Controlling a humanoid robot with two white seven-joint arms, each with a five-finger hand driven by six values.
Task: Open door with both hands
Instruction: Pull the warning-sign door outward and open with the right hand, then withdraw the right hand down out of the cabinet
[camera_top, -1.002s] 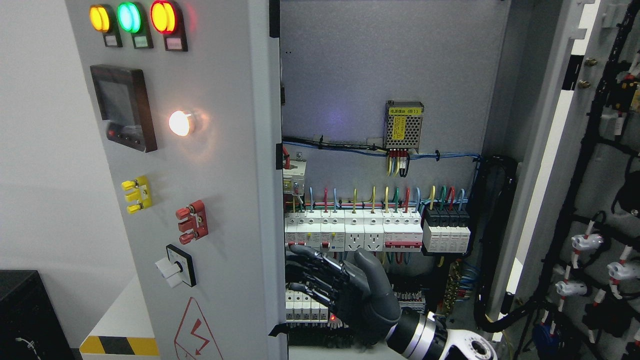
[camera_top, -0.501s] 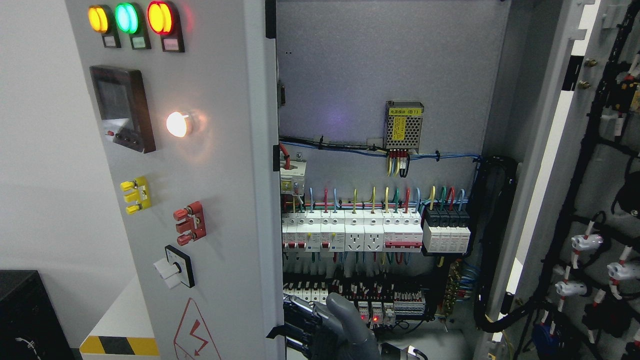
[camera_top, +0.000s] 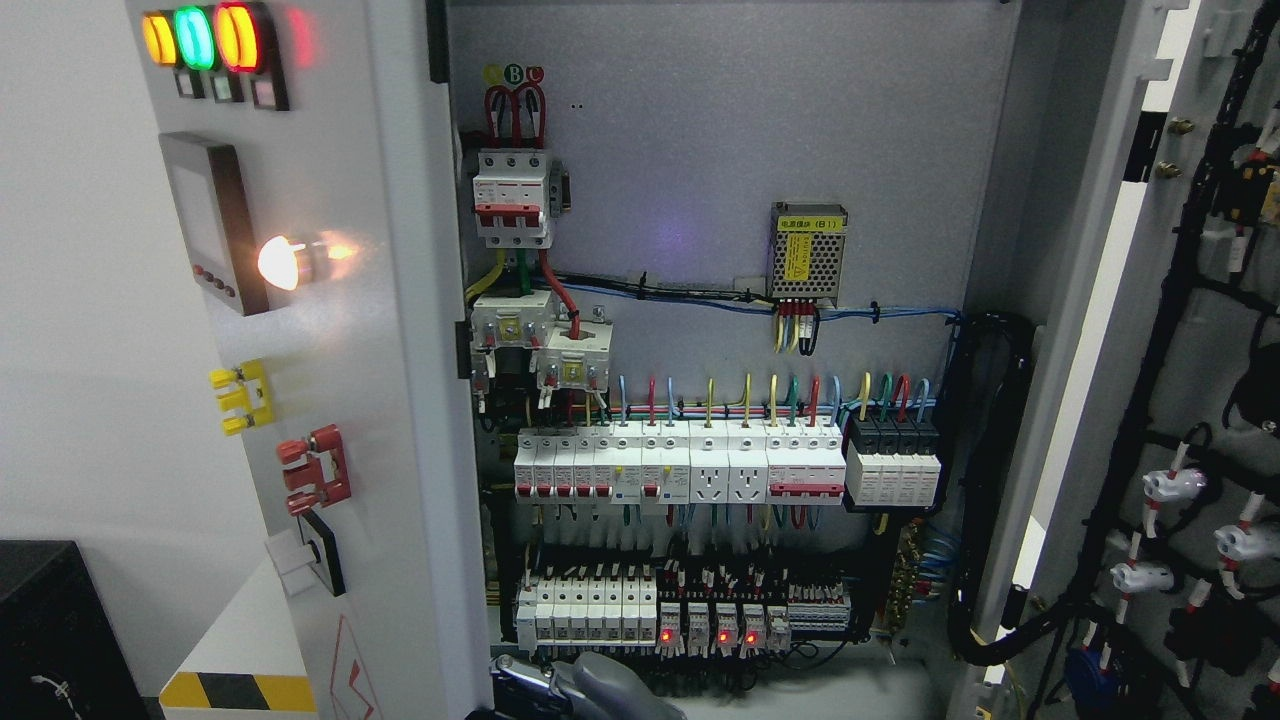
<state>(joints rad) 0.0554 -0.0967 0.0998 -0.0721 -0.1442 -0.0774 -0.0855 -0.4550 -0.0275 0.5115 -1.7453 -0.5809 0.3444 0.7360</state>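
The grey cabinet's left door (camera_top: 330, 400) stands swung outward, its front face with indicator lamps (camera_top: 195, 38), a meter (camera_top: 205, 220) and switches turned toward the left. Its inner edge is near x 440. The right door (camera_top: 1110, 280) stands wide open at the right, with wire harnesses on its inner face (camera_top: 1190, 330). My right hand (camera_top: 585, 688) shows only as a grey and black part at the bottom edge, just right of the left door's lower edge. The left arm is out of view.
Inside the cabinet (camera_top: 700, 130) are a red-handled main breaker (camera_top: 512, 195), a row of white breakers (camera_top: 690, 462), a power supply (camera_top: 808, 252) and relays with red lights (camera_top: 710, 625). A black box (camera_top: 50, 630) and a yellow-black striped ledge (camera_top: 235, 690) lie lower left.
The left door has swung further open to the left, uncovering the main breaker and more breakers. My right hand has moved from in front of the breaker row to the bottom edge of the view.
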